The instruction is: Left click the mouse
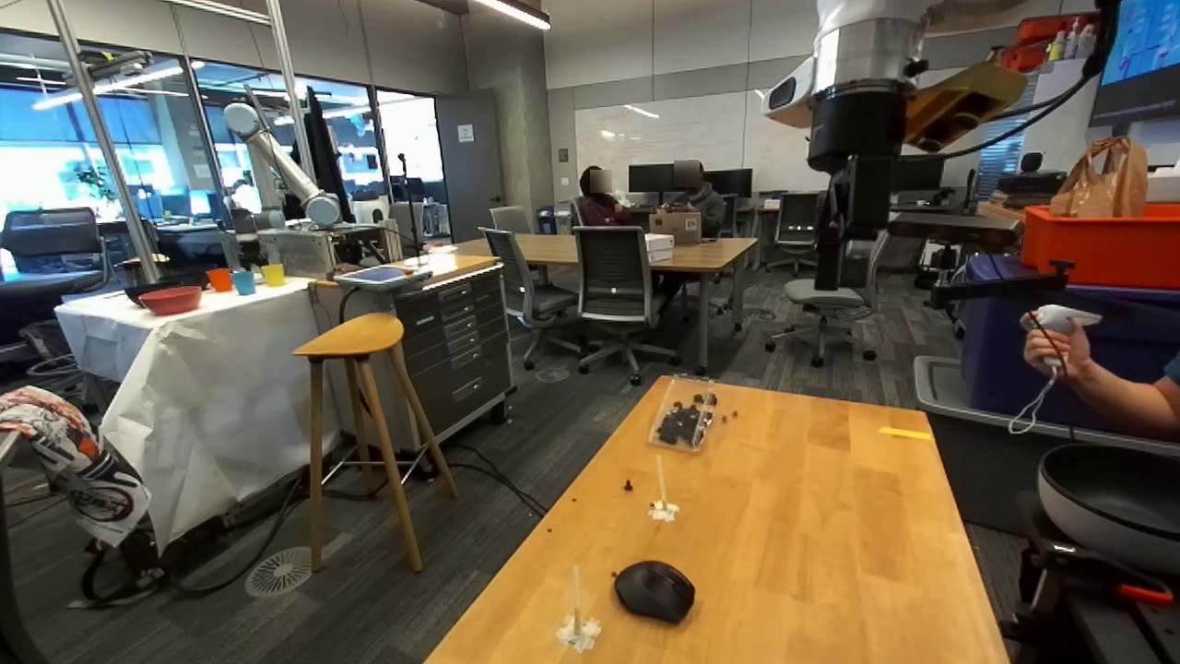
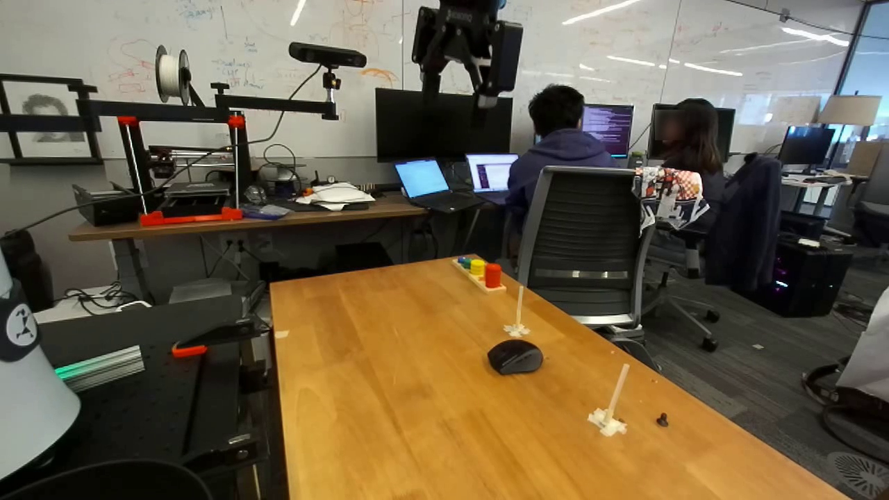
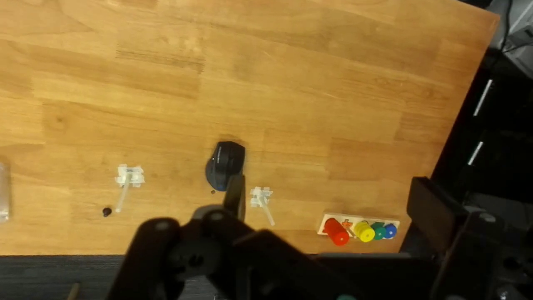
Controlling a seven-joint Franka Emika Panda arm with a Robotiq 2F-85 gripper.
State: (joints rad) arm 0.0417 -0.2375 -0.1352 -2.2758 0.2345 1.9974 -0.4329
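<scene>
1. Mouse (image 3: 227, 164) is seen lying flat on the wooden table (image 1: 793, 516), roughly between two thin standing sticks (image 2: 519, 309), closer to one of them.
2. Claw (image 2: 458, 90) is held high above the table; its fingers (image 3: 236, 193) are spread widely, and nothing is gripped between them.
3. By its look, the mouse is judged to be light, with a stiff plastic shell, not easily broken.
4. On smooth wood it may easily be slid away, so sideways pushing should be avoided.
5. For the click, no grasp seems to be required: the left button should be pressed straight down, gently, with one fingertip. At which end it is found cannot be told surely.
6. If a hold is needed, the long sides should be taken, low down, because the domed top is hardly gripped.
</scene>
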